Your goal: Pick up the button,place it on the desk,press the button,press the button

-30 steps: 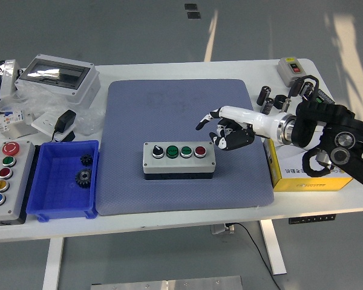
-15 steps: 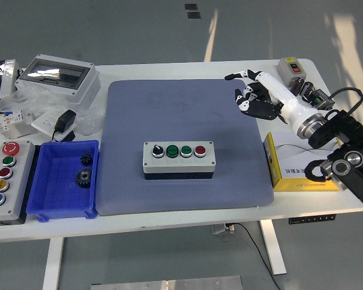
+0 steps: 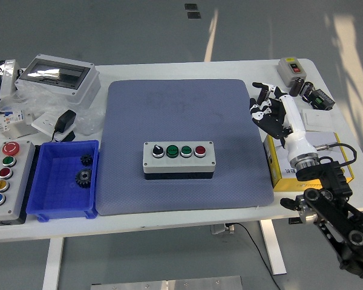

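Our button box (image 3: 179, 157) sits at the frame's centre on the blue mat (image 3: 181, 109). Our right hand (image 3: 273, 112), at right of the frame beside the mat, is empty with fingers spread. We judge a press is next: reach back over.

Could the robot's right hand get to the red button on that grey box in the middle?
Probably yes. The right hand is open beside the mat, and nothing lies between it and the red button.

Workshop: control boxes (image 3: 10, 174), gears (image 3: 83, 176), bare floor.
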`<state>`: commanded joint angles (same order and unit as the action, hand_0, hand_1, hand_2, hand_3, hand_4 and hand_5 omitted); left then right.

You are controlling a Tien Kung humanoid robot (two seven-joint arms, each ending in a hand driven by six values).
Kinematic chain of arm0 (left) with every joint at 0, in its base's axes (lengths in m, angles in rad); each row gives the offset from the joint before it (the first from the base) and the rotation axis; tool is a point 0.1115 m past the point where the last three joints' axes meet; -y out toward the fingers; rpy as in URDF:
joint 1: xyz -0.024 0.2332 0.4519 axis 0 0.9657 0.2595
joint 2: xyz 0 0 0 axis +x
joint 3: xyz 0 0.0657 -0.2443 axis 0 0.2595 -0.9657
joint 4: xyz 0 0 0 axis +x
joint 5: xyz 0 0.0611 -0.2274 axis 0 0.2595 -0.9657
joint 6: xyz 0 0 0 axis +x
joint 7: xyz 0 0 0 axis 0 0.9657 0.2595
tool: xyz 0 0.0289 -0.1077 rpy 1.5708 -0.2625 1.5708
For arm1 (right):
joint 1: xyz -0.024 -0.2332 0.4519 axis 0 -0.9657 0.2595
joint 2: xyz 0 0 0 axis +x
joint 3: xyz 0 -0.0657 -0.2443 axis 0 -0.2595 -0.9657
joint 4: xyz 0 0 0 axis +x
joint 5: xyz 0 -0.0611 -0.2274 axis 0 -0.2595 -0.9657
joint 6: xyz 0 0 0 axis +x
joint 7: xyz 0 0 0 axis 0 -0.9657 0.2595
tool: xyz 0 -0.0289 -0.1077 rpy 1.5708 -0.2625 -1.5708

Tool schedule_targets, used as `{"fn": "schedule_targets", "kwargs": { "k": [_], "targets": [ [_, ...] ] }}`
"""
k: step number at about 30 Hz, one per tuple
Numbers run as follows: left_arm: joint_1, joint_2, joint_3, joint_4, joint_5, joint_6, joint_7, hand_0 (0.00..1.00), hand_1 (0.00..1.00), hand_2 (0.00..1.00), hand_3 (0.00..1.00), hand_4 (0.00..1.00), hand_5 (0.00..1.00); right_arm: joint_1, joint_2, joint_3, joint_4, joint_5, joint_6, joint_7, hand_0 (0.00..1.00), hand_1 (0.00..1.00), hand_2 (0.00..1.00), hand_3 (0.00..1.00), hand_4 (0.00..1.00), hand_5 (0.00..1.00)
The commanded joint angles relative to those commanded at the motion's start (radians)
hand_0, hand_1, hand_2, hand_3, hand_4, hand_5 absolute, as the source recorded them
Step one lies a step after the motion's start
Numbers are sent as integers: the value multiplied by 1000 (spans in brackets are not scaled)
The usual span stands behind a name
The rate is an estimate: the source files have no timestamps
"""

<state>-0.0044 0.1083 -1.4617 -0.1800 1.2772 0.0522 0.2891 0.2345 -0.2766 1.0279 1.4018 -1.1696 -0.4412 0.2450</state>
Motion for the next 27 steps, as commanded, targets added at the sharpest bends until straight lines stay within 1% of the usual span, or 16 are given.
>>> {"fn": "schedule_targets", "kwargs": {
  "k": [1, 6, 7, 13, 14, 19, 20, 25, 26, 27],
  "targets": [
    [0, 4, 0, 0, -1, 0, 0, 624, 574, 548, 598, 571, 164, 0, 4, -5, -3, 1, -5, 12, 438, 567, 604, 707, 677, 273],
    [-1, 18, 4, 0, -7, 1, -3, 624, 574, 548, 598, 571, 164, -1, 11, -22, -14, 6, -14, 36, 438, 567, 604, 707, 677, 273],
    [-1, 22, 5, 0, -8, 1, -4, 625, 576, 549, 600, 577, 168, -5, 13, -21, -16, 9, -15, 41, 658, 712, 699, 716, 748, 359],
    [9, 38, 19, 0, -24, 0, -7, 625, 576, 549, 600, 577, 168, -40, 30, 9, -22, 20, -21, 61, 658, 712, 699, 716, 748, 359],
    [12, 41, 24, 0, -29, 0, -8, 624, 578, 549, 600, 580, 171, -46, 32, 17, -22, 20, -21, 64, 706, 731, 709, 712, 747, 370],
    [18, 48, 31, 0, -37, 0, -6, 624, 578, 549, 600, 580, 171, -69, 30, 58, -16, 26, -20, 75, 706, 731, 709, 712, 747, 370],
    [18, 49, 32, 0, -39, 0, -5, 624, 579, 549, 601, 586, 175, -72, 30, 65, -15, 28, -19, 77, 742, 745, 727, 720, 756, 422],
    [16, 54, 34, 0, -41, 0, -6, 624, 579, 549, 601, 586, 175, -76, 30, 91, -13, 61, -8, 96, 742, 745, 727, 720, 756, 422],
    [15, 56, 35, 0, -42, 0, -6, 624, 580, 550, 600, 592, 182, -75, 29, 94, -13, 68, -6, 100, 753, 755, 749, 719, 753, 407],
    [14, 57, 36, 0, -43, 0, -7, 624, 580, 550, 600, 592, 182, -75, 28, 96, -13, 74, -4, 103, 753, 755, 749, 719, 753, 407]
  ]
}}
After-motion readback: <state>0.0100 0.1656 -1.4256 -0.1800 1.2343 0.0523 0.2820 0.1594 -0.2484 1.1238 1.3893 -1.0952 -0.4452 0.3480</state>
